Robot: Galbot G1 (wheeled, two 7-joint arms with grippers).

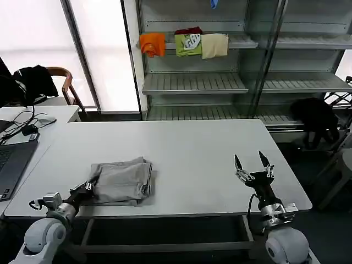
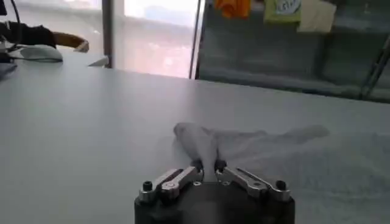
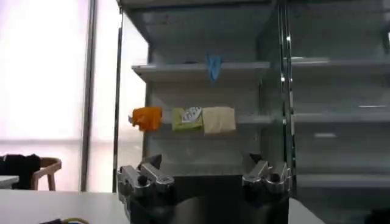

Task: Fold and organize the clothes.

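Observation:
A light grey shirt (image 1: 124, 180) lies folded into a rough rectangle on the white table (image 1: 192, 148), toward its front left. My left gripper (image 1: 91, 186) sits at the shirt's near left corner, shut on a pinch of the grey cloth (image 2: 198, 143), which bunches up between the two fingertips in the left wrist view. My right gripper (image 1: 252, 163) is held above the table's front right, fingers pointing forward and spread wide open, with nothing between them. In the right wrist view the right gripper (image 3: 204, 164) faces the shelves.
A metal shelf unit (image 1: 220, 82) stands behind the table with orange (image 1: 152, 43), green (image 1: 188, 44) and beige (image 1: 215, 45) garments on it. A laptop (image 1: 11, 165) and cables lie on a side desk at left. A chair with black clothing (image 1: 36, 82) is at far left.

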